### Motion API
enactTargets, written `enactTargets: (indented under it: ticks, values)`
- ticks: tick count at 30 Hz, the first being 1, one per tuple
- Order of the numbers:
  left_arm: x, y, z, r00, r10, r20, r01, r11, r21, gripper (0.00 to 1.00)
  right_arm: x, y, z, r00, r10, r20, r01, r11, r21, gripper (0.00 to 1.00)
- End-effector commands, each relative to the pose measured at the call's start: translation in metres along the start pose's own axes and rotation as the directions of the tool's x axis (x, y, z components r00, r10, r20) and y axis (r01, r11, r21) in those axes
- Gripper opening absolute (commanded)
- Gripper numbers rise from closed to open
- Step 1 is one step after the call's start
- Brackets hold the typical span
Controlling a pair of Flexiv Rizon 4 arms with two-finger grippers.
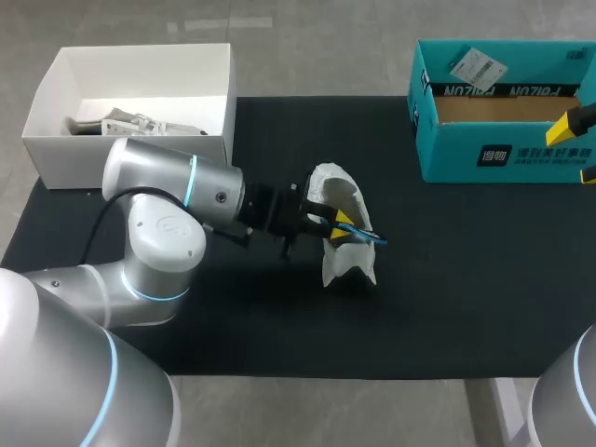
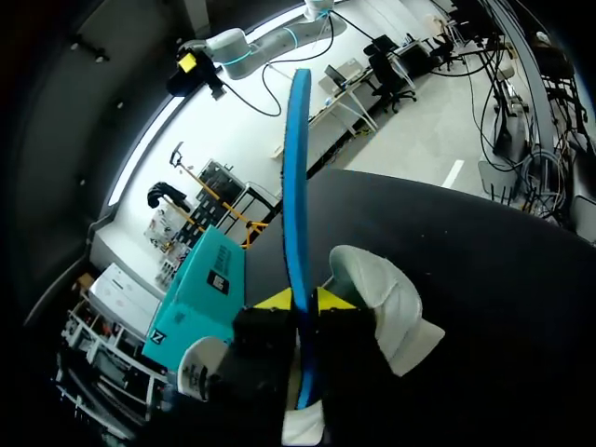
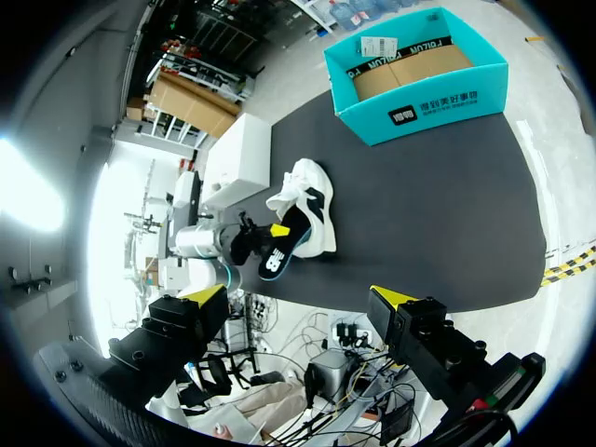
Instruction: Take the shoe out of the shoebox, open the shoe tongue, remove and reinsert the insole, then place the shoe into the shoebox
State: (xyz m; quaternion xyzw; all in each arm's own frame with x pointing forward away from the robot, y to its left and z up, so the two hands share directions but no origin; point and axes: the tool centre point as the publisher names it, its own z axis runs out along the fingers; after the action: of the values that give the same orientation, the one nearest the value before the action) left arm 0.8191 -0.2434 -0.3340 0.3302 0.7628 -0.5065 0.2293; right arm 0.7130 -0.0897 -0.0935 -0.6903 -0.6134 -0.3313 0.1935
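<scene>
Thin blue foam insole (image 2: pixel 298 186), likely light and floppy, pinched edge-on in your left gripper (image 2: pixel 304 300) over the soft white sneaker (image 1: pixel 340 200) lying on the black mat (image 1: pixel 466 279); grip it near one end against buckling; right gripper (image 3: pixel 296 296) spread wide, empty, near teal cardboard shoebox (image 1: pixel 447 149)

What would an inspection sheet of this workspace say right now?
Surface: black table.
Job's things: white shoe upright on its sole, mid-table; blue insole pinched at the shoe's opening, cannot tell if its end is inside; teal shoebox open, far right, no shoe in it.
Clutter: white box, far left, pale items inside.
Grippers: left gripper shut on the insole; right gripper open, holding nothing, off the table's right side.
Cables: black cable along the left arm.
Surroundings: desks, chairs and shelving around the table.
</scene>
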Motion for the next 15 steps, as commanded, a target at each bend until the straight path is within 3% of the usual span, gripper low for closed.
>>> enactTargets:
  ticks: [1, 15]
  values:
    - [-0.003, 0.004, 0.001, 0.999, 0.025, -0.039, -0.026, 0.999, -0.025, 0.00, 0.000, 0.002, 0.001, 1.000, 0.000, 0.002, 0.000, 1.000, 0.004, 1.00]
    - [0.002, 0.031, 0.007, 0.981, 0.118, -0.157, -0.132, 0.988, -0.081, 0.00, 0.000, 0.002, 0.001, 1.000, 0.000, 0.002, 0.000, 1.000, 0.004, 1.00]
